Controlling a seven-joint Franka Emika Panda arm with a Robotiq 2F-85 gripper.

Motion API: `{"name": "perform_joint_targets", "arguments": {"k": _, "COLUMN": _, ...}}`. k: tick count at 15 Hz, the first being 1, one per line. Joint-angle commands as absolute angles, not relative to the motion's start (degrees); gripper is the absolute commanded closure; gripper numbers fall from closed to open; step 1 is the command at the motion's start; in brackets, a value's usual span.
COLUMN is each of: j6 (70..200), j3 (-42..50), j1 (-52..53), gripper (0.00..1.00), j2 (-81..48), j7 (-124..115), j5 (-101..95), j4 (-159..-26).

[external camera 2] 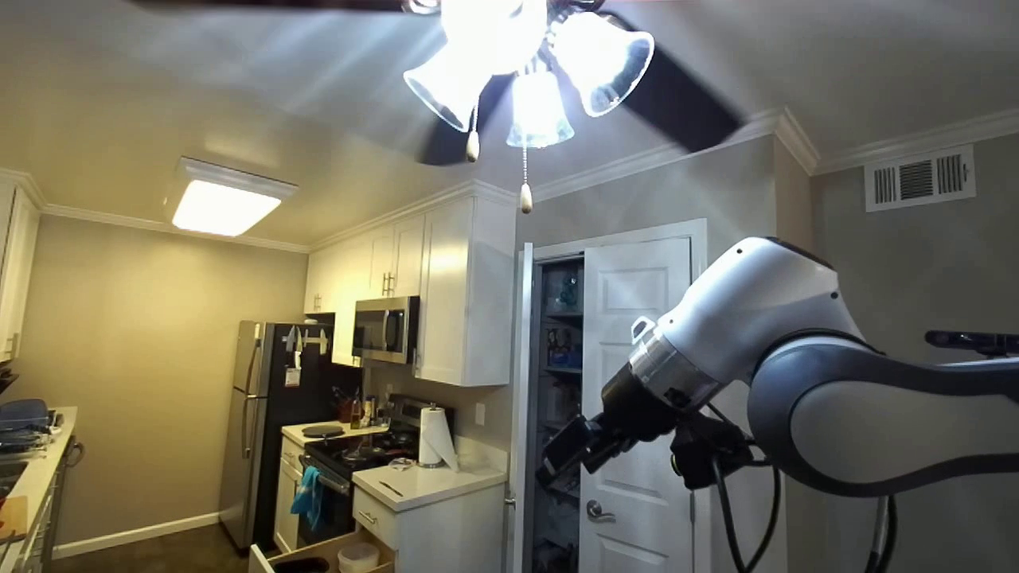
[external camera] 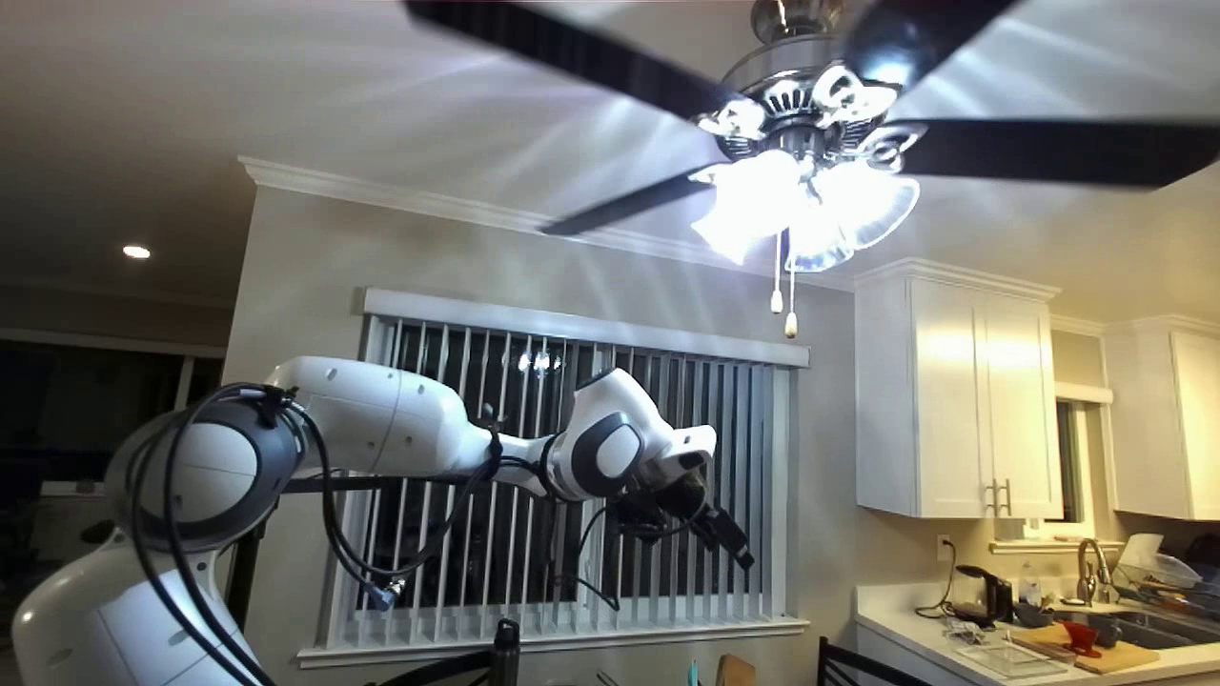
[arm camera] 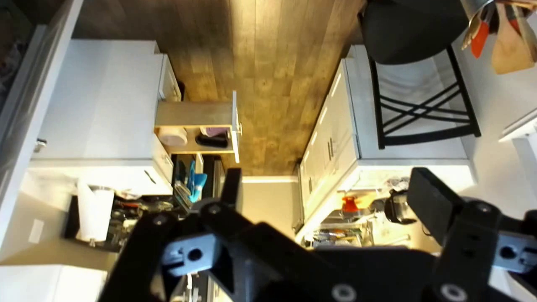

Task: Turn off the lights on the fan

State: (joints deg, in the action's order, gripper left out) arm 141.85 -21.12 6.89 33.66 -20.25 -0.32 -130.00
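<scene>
The lights [external camera: 820, 224] on the fan [external camera: 789, 74] shine high on the right in an exterior view; two pull chains [external camera 2: 525, 197] dangle beneath the glass shades [external camera 2: 540, 115]. The step in hand looks like the approach: the end effector [arm camera: 329, 186] is well below the chains, its fingers [arm camera: 432, 201] spread wide with nothing between them, aimed down and away from the lights. The next move likely calls for lifting and tilting it upward, bringing one chain between the fingers, closing, then a gentle downward tug. Which chain works the lights cannot be told.

No obstacle shows between the end effector and the chains, though the shades are just beside them and the dark blades [external camera: 1039, 151] spread overhead, so overshooting risks a knock. Loose cables [external camera: 330, 505] on the arm [external camera: 381, 419], at the near left, could snag. Around are blinds [external camera: 534, 562], far-right cabinets [external camera: 958, 410], a white door [external camera 2: 637, 310] and, below, an open drawer [arm camera: 193, 114].
</scene>
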Motion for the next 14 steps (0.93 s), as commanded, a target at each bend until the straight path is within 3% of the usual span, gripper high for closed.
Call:
{"name": "perform_joint_targets", "arguments": {"k": 1, "j6": 143.04, "j3": -22.95, "j1": 6.11, "gripper": 0.00, "j2": 30.77, "j7": -19.04, "j5": -4.31, "j4": -121.66}}
{"name": "perform_joint_targets", "arguments": {"k": 5, "j6": 142.48, "j3": -25.62, "j1": 4.14, "gripper": 0.00, "j2": 28.29, "j7": -21.04, "j5": -8.92, "j4": -111.95}}
{"name": "perform_joint_targets", "arguments": {"k": 6, "j6": 142.33, "j3": -24.11, "j1": 6.01, "gripper": 0.00, "j2": 30.90, "j7": -20.48, "j5": -7.05, "j4": -116.17}}
{"name": "perform_joint_targets", "arguments": {"k": 14, "j6": 142.17, "j3": -24.91, "j1": 5.16, "gripper": 0.00, "j2": 28.59, "j7": -20.65, "j5": -7.94, "j4": -112.54}}
